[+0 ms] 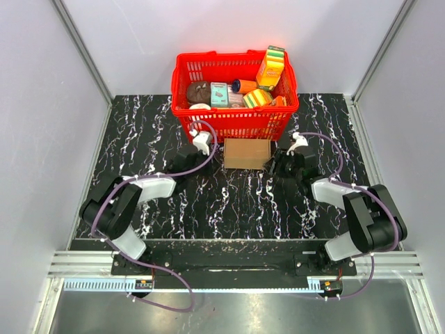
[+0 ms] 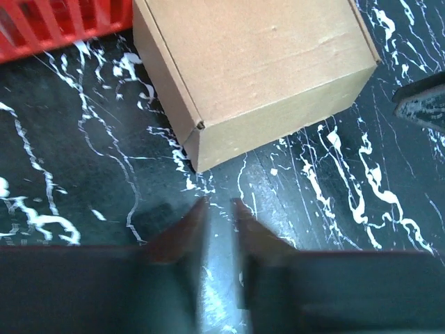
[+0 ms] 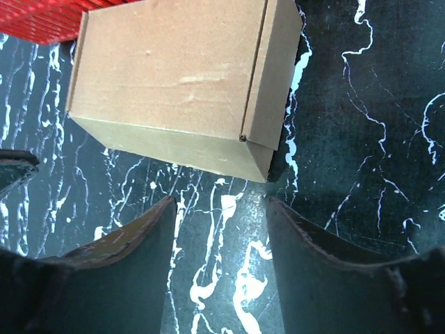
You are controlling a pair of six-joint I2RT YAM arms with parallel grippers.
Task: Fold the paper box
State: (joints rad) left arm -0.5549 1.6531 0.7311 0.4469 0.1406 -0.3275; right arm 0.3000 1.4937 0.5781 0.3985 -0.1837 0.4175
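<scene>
Marble tbl (image 1: pixel 229 202) | paper box (image 1: pixel 246 154) btwn L gripper (image 2: pixel 219 205), R gripper (image 3: pixel 221 202) | untouched

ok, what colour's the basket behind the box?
Red; the basket shows best in the top external view.

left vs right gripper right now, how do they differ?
1. Opening: the left gripper has its fingers close together with only a narrow gap, while the right gripper stands clearly wider.
2. Position: the left gripper faces the near left corner of the paper box, the right gripper its near right corner.
Shared: both are empty, not touching the box, low over the black marble table.
</scene>
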